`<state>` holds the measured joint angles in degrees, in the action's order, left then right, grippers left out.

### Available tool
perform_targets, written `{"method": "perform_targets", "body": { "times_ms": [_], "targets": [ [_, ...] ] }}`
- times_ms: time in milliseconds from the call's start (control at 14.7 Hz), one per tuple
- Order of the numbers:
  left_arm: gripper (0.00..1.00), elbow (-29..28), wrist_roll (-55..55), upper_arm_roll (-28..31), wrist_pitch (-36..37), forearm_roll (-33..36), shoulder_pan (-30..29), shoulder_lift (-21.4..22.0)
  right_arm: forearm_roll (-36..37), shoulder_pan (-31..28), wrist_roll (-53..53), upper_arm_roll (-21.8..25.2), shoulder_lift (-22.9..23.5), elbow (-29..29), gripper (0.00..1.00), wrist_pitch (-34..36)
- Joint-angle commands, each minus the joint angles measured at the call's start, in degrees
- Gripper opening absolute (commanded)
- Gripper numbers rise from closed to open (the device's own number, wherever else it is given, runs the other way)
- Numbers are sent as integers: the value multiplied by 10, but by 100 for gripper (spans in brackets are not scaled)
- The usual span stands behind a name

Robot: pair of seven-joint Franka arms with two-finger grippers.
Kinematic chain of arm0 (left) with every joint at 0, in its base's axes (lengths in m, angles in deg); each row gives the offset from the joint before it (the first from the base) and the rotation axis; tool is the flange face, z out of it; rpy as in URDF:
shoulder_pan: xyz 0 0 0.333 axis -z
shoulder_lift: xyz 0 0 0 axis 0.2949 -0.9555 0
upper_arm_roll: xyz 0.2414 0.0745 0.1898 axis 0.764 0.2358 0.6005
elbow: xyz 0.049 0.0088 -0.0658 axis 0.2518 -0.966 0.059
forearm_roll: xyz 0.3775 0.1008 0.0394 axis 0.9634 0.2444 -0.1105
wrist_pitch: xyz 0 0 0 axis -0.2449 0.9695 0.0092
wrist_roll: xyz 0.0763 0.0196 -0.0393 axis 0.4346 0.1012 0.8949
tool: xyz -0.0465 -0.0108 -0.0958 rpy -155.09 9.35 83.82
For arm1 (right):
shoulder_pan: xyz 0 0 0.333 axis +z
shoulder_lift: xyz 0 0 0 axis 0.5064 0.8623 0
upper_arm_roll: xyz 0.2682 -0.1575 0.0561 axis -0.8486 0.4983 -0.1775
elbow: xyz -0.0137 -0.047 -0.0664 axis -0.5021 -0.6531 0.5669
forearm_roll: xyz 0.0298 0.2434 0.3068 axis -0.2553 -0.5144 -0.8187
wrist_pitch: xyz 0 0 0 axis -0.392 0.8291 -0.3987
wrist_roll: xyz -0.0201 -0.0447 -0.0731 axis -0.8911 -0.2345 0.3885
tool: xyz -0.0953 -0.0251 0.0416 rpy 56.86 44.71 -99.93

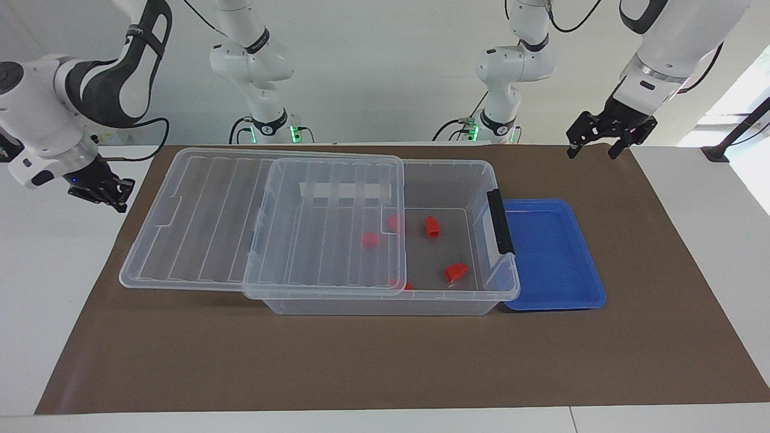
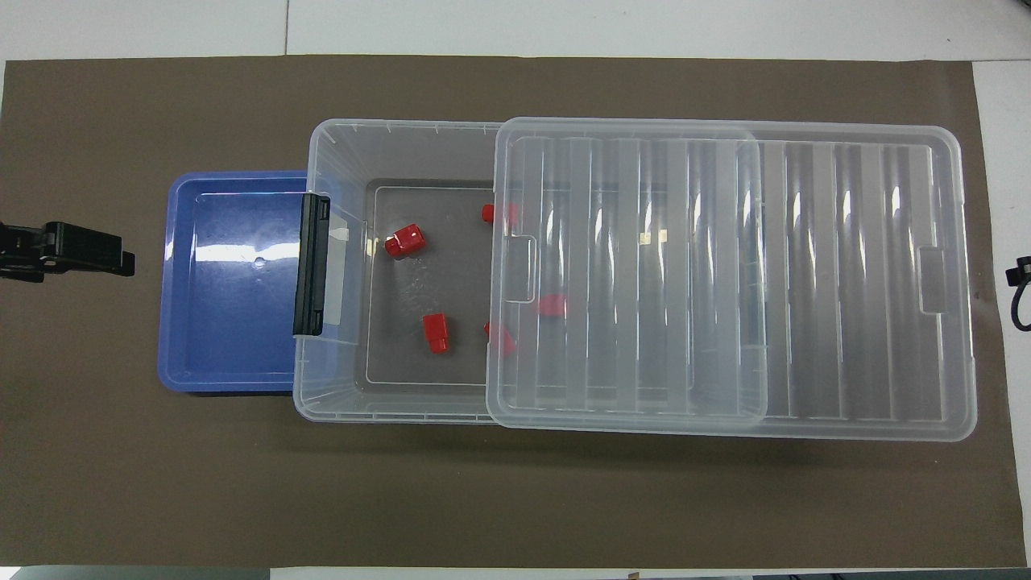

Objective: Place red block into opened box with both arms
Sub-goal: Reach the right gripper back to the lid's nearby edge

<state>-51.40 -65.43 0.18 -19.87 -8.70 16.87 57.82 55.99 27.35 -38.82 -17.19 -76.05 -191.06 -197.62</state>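
Observation:
The clear box (image 1: 446, 164) (image 2: 320, 379) lies mid-table with its ribbed lid (image 1: 204, 228) (image 2: 805, 282) slid toward the right arm's end, leaving the latch end uncovered. Several red blocks lie on its floor: two in the uncovered part (image 1: 432, 226) (image 1: 456, 272) (image 2: 405, 239) (image 2: 436, 333), others under the lid (image 1: 370, 240) (image 2: 552, 304). My left gripper (image 1: 592, 150) (image 2: 121, 258) hangs open and empty over the middle of the mat's left side, beside the blue tray. At the lid's overhanging end my right gripper (image 1: 114, 201) is shut on nothing, over the mat's edge.
A shallow blue tray (image 1: 553, 258) (image 2: 225, 322) touches the box's latch end and holds nothing. A brown mat (image 1: 361, 361) covers the table; a broad strip of it lies bare farther from the robots than the box.

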Motion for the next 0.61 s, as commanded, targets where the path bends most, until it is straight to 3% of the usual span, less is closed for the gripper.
{"method": "perform_targets", "body": {
  "times_ms": [0, 545],
  "targets": [
    [100, 53, -10, -4, 21, 14, -4, -34, -18, -1, 30, -16, -6, -14, 0, -14],
    [100, 56, -14, -8, 39, 27, 11, -36, -18, 0, 63, -45, -9, -20, 0, -16]
  ]
}}
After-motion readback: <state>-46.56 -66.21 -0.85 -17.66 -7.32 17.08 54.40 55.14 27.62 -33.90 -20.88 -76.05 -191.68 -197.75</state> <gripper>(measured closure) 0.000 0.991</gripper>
